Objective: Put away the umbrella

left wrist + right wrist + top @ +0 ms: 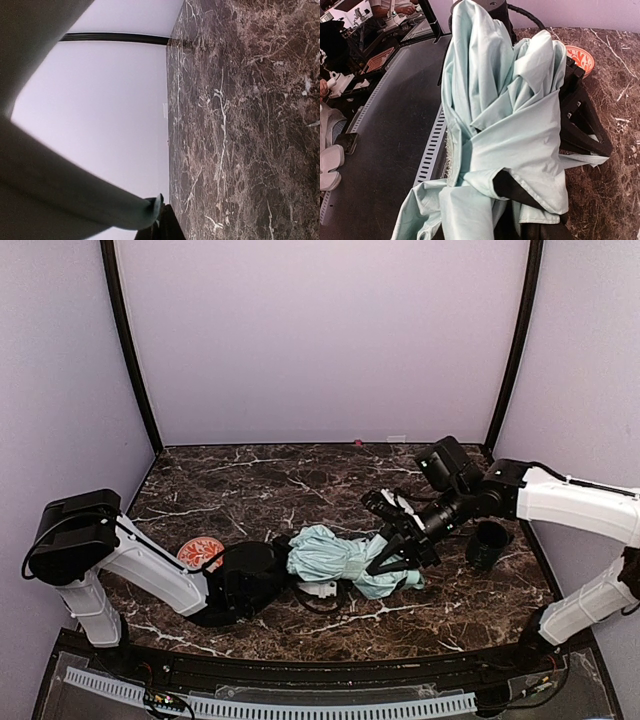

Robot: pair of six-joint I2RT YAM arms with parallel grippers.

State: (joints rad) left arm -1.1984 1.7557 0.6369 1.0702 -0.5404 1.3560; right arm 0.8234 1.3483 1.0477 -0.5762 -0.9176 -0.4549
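Note:
The umbrella [335,558] is held folded and crumpled above the table's middle, its pale mint fabric bunched between both arms. My left gripper [268,575] is at its left end, shut, and in the left wrist view a blurred mint fold [145,212] runs into the dark fingertip [169,227]. My right gripper [400,555] is closed on the umbrella's right end. Seen from the right wrist, the umbrella [515,115] fills the frame and a dark finger [520,190] is tucked under a fabric fold. Black gripper parts stick out on the right side.
A dark cup [489,545] stands on the table just right of the right gripper. An orange patterned bowl [200,552] sits behind the left arm and shows as the bowl [580,57] in the right wrist view. Purple walls enclose the marble table [300,480].

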